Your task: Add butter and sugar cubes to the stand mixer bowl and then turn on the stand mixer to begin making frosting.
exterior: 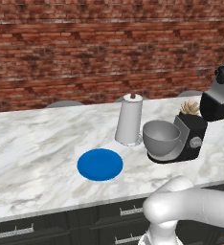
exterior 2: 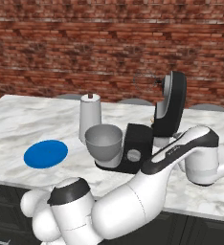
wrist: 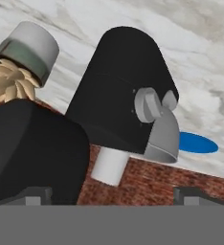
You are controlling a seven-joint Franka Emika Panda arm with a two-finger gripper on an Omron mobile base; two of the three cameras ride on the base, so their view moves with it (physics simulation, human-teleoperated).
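Observation:
The black stand mixer stands on the marble counter with its head tilted up. A silver knob sits on its side. The grey stand mixer bowl sits in front of it, and I see nothing in the part of its inside that shows. In the hand view, which is rolled over, my gripper is open and holds nothing. It looks at the mixer body, the knob and the bowl from a short distance. The butter and sugar cubes are out of view.
A blue round plate lies bare left of the bowl. A tall white roll stands just behind the bowl. A potted plant sits behind the mixer. My arm reaches past the mixer's right side. Dark drawers run below the counter edge.

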